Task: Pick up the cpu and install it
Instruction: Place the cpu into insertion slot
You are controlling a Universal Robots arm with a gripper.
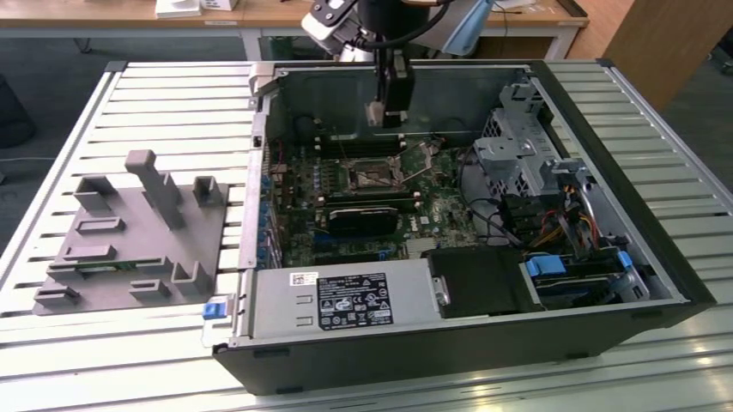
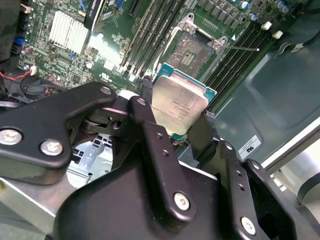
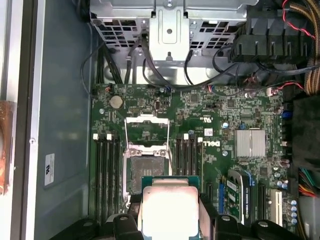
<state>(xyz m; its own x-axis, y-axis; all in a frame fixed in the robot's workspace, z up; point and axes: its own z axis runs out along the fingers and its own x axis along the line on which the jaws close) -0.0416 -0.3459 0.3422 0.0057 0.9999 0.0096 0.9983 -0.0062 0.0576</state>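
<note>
The cpu (image 2: 179, 106) is a flat square chip with a shiny silver top and a thin green edge. My gripper (image 2: 175, 117) is shut on it, black fingers (image 2: 150, 135) pressing its two sides. In the first wrist view the cpu (image 3: 170, 207) hangs above the motherboard, beside the open socket (image 3: 145, 170) with its metal frame lifted. In the exterior view my gripper (image 1: 386, 116) hangs inside the open computer case, above the socket (image 1: 369, 174), with the pale chip edge at its tip.
The open case (image 1: 458, 215) lies on a slatted metal table (image 1: 160, 94). Memory slots (image 3: 105, 175) flank the socket. A black heatsink block (image 1: 364, 216), drive cages (image 1: 516, 146), cables (image 1: 550, 227) and a power supply (image 1: 343, 300) crowd the case. A gray fixture (image 1: 132, 232) sits at the exterior view's left.
</note>
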